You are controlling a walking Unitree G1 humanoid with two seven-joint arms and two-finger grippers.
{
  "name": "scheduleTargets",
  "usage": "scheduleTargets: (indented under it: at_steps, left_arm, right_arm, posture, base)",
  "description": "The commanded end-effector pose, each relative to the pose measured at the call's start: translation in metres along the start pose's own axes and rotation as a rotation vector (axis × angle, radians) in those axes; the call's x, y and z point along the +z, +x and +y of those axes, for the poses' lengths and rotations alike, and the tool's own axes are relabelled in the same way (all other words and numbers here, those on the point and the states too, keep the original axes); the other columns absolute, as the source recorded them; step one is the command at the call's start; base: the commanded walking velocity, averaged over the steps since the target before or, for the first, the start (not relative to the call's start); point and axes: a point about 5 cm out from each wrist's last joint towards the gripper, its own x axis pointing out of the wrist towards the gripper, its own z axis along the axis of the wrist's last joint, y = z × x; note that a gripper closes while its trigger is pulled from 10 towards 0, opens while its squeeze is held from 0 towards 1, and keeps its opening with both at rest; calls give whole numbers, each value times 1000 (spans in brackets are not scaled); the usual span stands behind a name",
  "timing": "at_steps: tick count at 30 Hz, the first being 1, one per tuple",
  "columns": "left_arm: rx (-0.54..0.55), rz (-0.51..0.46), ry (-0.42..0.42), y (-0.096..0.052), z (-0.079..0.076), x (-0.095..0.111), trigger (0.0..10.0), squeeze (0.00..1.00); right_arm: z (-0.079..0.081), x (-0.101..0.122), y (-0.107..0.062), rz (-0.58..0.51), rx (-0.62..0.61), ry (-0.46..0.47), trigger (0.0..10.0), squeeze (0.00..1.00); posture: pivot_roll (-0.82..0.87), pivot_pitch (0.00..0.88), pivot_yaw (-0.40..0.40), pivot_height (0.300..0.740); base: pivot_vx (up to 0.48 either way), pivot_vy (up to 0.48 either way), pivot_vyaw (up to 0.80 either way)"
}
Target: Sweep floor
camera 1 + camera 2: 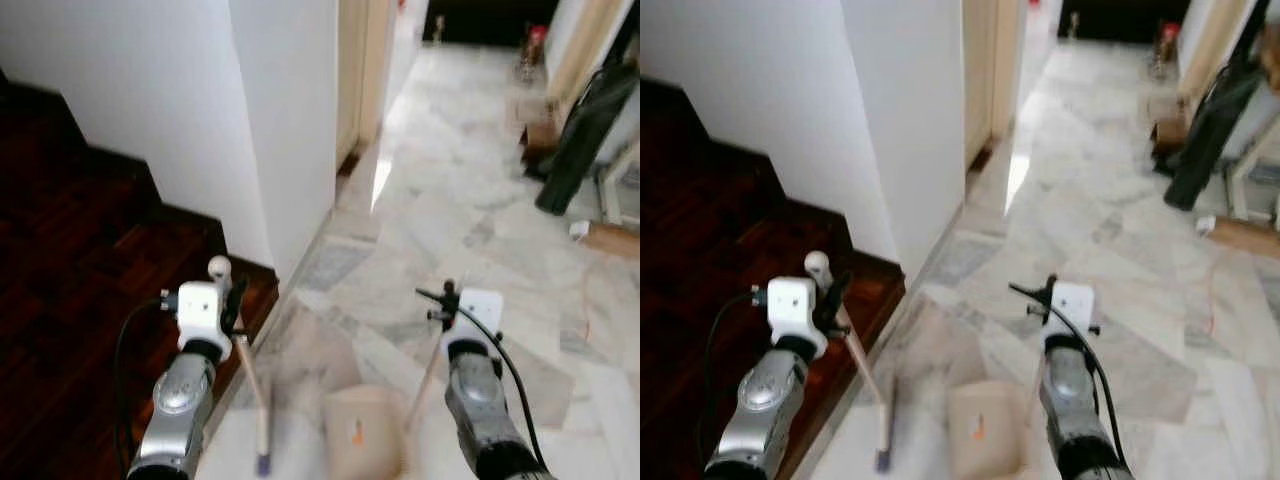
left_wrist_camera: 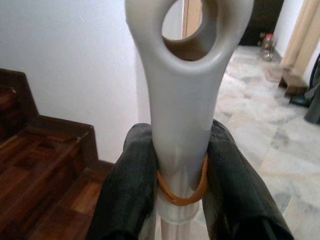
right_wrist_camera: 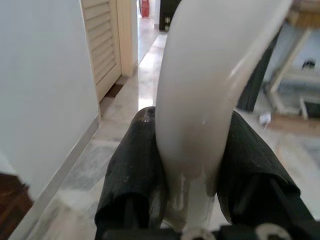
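Fingers point(image 2: 130, 190) of the left gripper point(image 2: 180, 195) clamp tight on the broom handle point(image 2: 182, 100), whose stick slants down to the marble floor point(image 1: 470, 210) beside the wooden step point(image 1: 60, 250). Right gripper point(image 3: 192, 185) is closed around the pale dustpan handle point(image 3: 200, 90), the dustpan point(image 1: 362, 432) resting blurred on the floor between both arms.

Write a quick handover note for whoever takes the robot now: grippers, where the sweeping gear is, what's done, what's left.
Left gripper: shut on the broom handle, low by the wooden step.
Right gripper: shut on the dustpan handle; the dustpan sits on the marble floor between the arms.
Broom head: visible left of the dustpan, lower stick blurred.
Done: both tools in hand, robot at the white wall corner facing the hallway.
Left: cannot tell how much is swept; no dirt pile visible. Carry on down the hallway.
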Motion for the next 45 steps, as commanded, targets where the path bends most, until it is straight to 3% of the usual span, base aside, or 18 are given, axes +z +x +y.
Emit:
scheduleTargets:
  at_steps: [1,21,45]
  left_arm:
    - [17,-38,24,2,8,9,10000,0]
    - [7,-37,21,0,5,7,10000,0]
    - [5,-36,27,1,6,8,10000,0]
  right_arm:
    - [11,10,3,-40,22,27,10000,0]
    - [12,9,2,-39,32,31,10000,0]
    - [12,9,3,-39,25,31,10000,0]
  posture:
    - [134,32,10,740]
    - [131,2,9,740]
    - [134,28,10,740]
  base:
    - [431,0,0]
    - [432,0,-160]
    - [431,0,-189]
